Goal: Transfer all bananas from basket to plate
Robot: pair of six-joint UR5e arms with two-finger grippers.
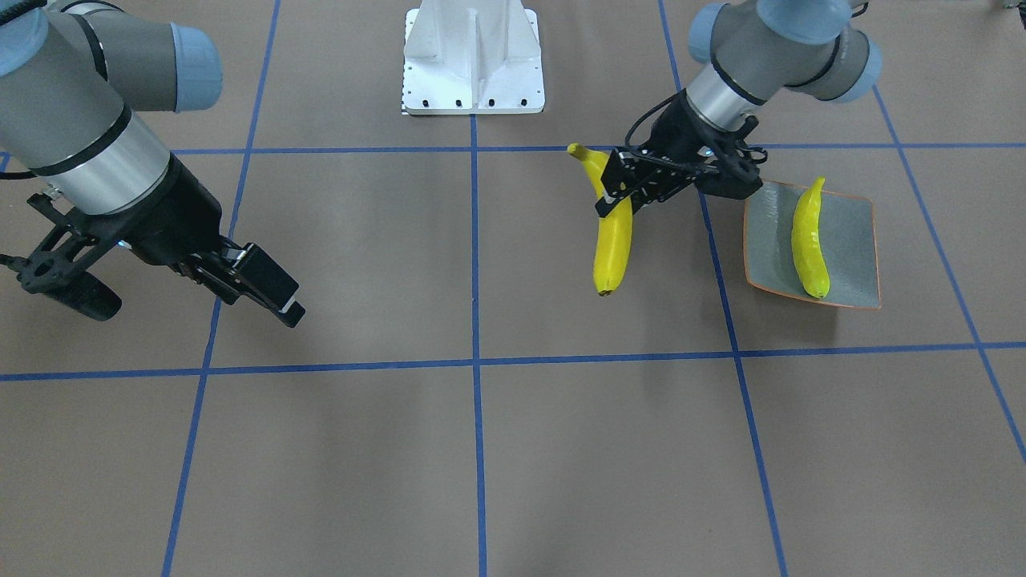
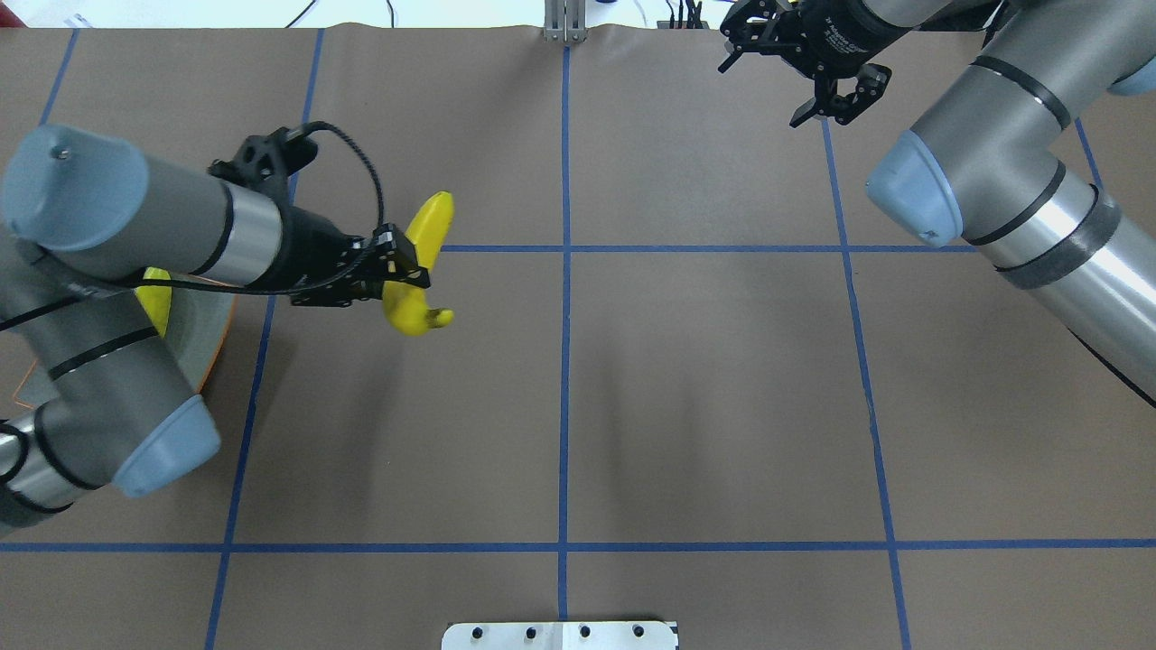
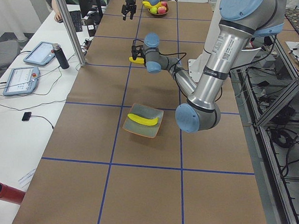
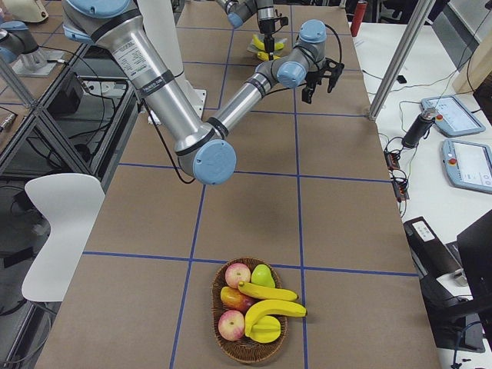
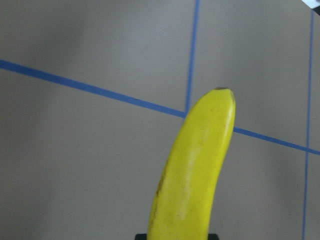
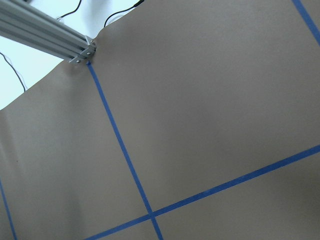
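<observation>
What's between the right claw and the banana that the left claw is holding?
Nothing but bare table, crossed by a blue tape line, lies between the right claw and the held banana; the front-facing view shows it.

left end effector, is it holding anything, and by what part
Yes, the left end effector grips a banana across its body, between the middle and the stem end.

four bananas (image 1: pixel 613 240), one plate (image 1: pixel 851 240), one basket (image 4: pixel 227 353)

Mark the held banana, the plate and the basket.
Held banana (image 1: pixel 613 240): front-facing view, lower half of its body.
Plate (image 1: pixel 850 240): front-facing view, bare grey floor.
Basket (image 4: pixel 244 356): exterior right view, near wicker rim.
</observation>
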